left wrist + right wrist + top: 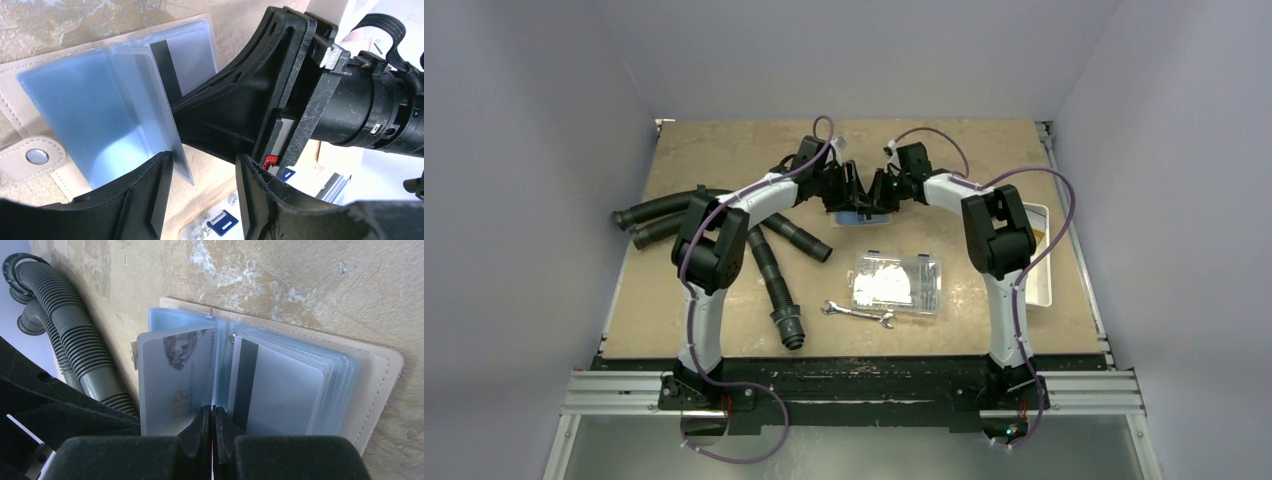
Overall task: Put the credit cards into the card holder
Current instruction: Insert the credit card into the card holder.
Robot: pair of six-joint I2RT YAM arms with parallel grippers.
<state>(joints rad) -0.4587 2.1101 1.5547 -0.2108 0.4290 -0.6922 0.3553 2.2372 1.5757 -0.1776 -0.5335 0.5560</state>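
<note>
The card holder [864, 213] lies open at the far middle of the table. It has a tan cover [380, 370] with a snap tab [37, 157] and light-blue plastic sleeves. A light-blue credit card with gold letters [175, 385] and one with a black stripe [285, 390] sit in its pages. My right gripper [212, 412] is shut and empty, its fingertips against a thin blue sheet, apparently a sleeve page [170, 130] standing upright. My left gripper [202, 165] is open and empty just above the holder, facing the right gripper's fingers [220, 105]. Both grippers meet over the holder, the left [849, 192] and the right [879, 190].
Grey corrugated hoses [724, 230] lie left of the holder, close to it in the right wrist view [75, 335]. A clear plastic compartment box [896, 283] and a wrench [858, 314] lie nearer the arm bases. A white tray [1039, 255] stands at the right edge.
</note>
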